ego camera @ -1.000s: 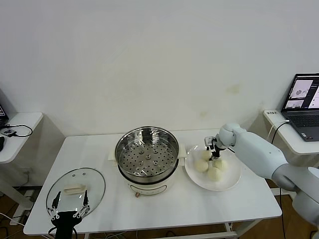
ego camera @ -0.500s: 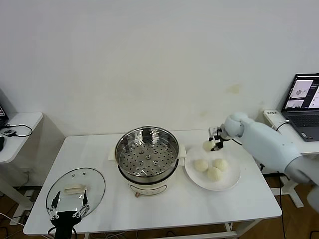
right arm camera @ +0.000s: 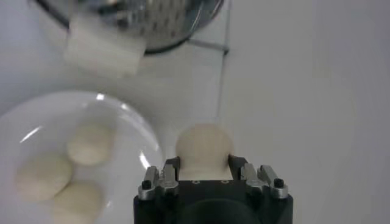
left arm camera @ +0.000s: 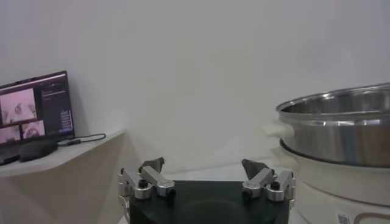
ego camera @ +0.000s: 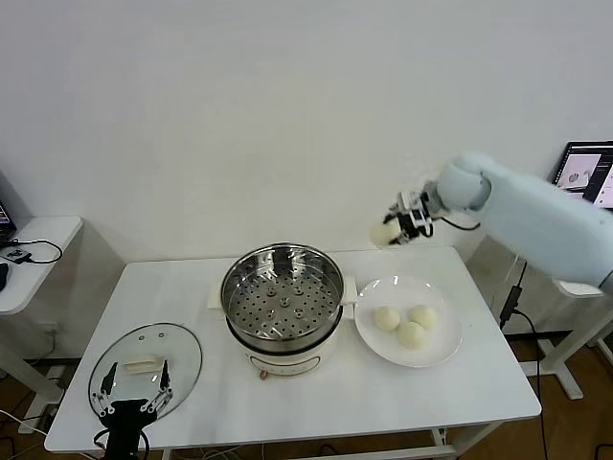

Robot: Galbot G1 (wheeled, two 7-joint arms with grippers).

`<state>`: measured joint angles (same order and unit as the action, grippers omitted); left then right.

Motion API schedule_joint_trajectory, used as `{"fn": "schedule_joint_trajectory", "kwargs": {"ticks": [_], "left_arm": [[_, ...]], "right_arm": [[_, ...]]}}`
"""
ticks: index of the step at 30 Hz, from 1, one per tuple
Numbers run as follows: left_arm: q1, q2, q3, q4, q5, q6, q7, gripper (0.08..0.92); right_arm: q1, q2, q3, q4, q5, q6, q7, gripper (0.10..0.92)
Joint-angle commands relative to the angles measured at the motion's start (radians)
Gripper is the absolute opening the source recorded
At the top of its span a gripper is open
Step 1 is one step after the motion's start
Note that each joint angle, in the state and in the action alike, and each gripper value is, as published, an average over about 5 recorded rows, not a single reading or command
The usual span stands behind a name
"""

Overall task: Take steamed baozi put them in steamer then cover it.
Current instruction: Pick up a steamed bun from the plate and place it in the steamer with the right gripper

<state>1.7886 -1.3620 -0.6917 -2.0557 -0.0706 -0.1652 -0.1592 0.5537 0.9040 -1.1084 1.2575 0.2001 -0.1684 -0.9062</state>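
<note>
Right gripper (ego camera: 393,230) is up high, to the right of the steamer (ego camera: 283,292), fingers clamped on one baozi (ego camera: 383,233). Three baozi (ego camera: 410,334) sit on the plate (ego camera: 442,350) right of the steamer. Left gripper (ego camera: 129,410) hangs open by the cover (ego camera: 182,351).

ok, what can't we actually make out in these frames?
- Right gripper fingertips: right wrist view, hidden behind the held baozi; head view, too small.
- Steamer interior: left wrist view, rim blocks the tray; the frame edge cuts the pot off.
- Glass lid: its near edge is covered by the left gripper in the head view.
- Laptop: cut off by the head view's edge, screen too small to read.
</note>
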Motion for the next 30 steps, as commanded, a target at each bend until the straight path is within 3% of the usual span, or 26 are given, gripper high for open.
{"fn": "schedule_joint_trajectory", "kwargs": {"ticks": [1,6,14,30], "left_arm": [[-0.009,0.004,-0.004,0.002,-0.008,0.002,0.002,0.823],[-0.011,0.003,-0.01,-0.002,-0.009,0.0,0.002,0.823],[-0.007,-0.013,-0.027,-0.015,-0.009,-0.004,0.001,0.823],[0.0,-0.019,-0.036,-0.013,-0.011,-0.009,-0.001,0.823]], "right_arm": [[0.159,0.173,-0.137,0.049,0.183,0.049,0.029,0.526],[0.119,0.302,-0.162,-0.007,0.149,0.127,0.037,0.526],[0.011,0.45,-0.181,-0.19,-0.147,0.338,0.05,0.526],[-0.13,0.476,-0.158,-0.3,-0.391,0.541,0.112,0.529]]}}
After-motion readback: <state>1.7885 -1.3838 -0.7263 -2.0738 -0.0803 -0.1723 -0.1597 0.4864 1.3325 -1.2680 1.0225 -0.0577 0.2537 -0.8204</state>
